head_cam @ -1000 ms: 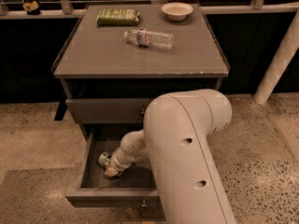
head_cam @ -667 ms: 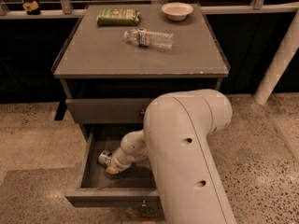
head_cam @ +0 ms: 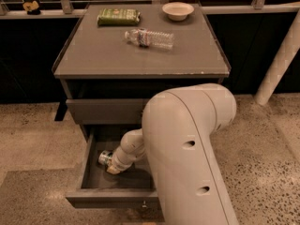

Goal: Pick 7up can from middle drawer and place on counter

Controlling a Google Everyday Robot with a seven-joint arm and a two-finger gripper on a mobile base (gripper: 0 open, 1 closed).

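Observation:
The middle drawer (head_cam: 110, 198) of the grey cabinet stands pulled out, low in the camera view. The 7up can (head_cam: 104, 158), silvery with a green band, lies on its side at the drawer's left. My gripper (head_cam: 113, 168) reaches down into the drawer and sits right against the can, its tip partly hidden by the can and my wrist. My big white arm (head_cam: 187, 139) covers the drawer's right half. The counter (head_cam: 140, 60), the cabinet's flat grey top, is above.
On the counter lie a clear water bottle (head_cam: 150, 38), a green packet (head_cam: 118, 17) and a pale bowl (head_cam: 178, 10). The shut upper drawer front (head_cam: 103, 110) overhangs the open drawer. A white post (head_cam: 281, 60) stands at the right on the speckled floor.
My gripper's end and the can beside it have shifted slightly up and toward the drawer's back. The things on the counter have not moved.

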